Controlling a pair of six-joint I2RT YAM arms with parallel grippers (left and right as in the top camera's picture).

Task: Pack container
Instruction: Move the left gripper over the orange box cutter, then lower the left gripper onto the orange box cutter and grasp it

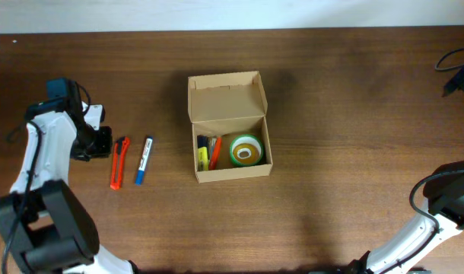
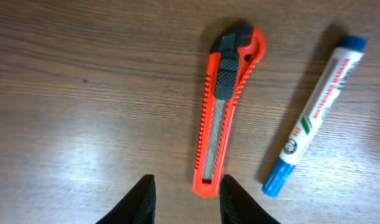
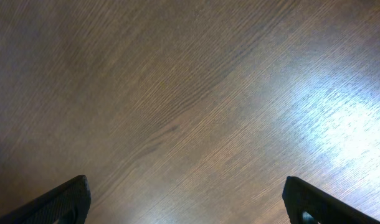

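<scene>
The tan cardboard container [image 1: 230, 137] stands open at the table's middle, lid flap tipped back. Inside lie a green-and-yellow tape roll [image 1: 246, 150] and some pens [image 1: 208, 153]. An orange box cutter [image 1: 119, 161] and a blue-capped white marker [image 1: 144, 159] lie on the table to its left. In the left wrist view the cutter [image 2: 227, 115] lies just ahead of my left gripper [image 2: 185, 199], with the marker [image 2: 314, 115] to its right. The left gripper [image 1: 101, 142] is open and empty, beside the cutter. My right gripper [image 3: 187, 199] is open wide over bare wood.
The right arm [image 1: 445, 202] rests at the table's right edge. A black cable [image 1: 456, 65] lies at the far right corner. The wooden table [image 1: 346, 114] has bare surface around the box.
</scene>
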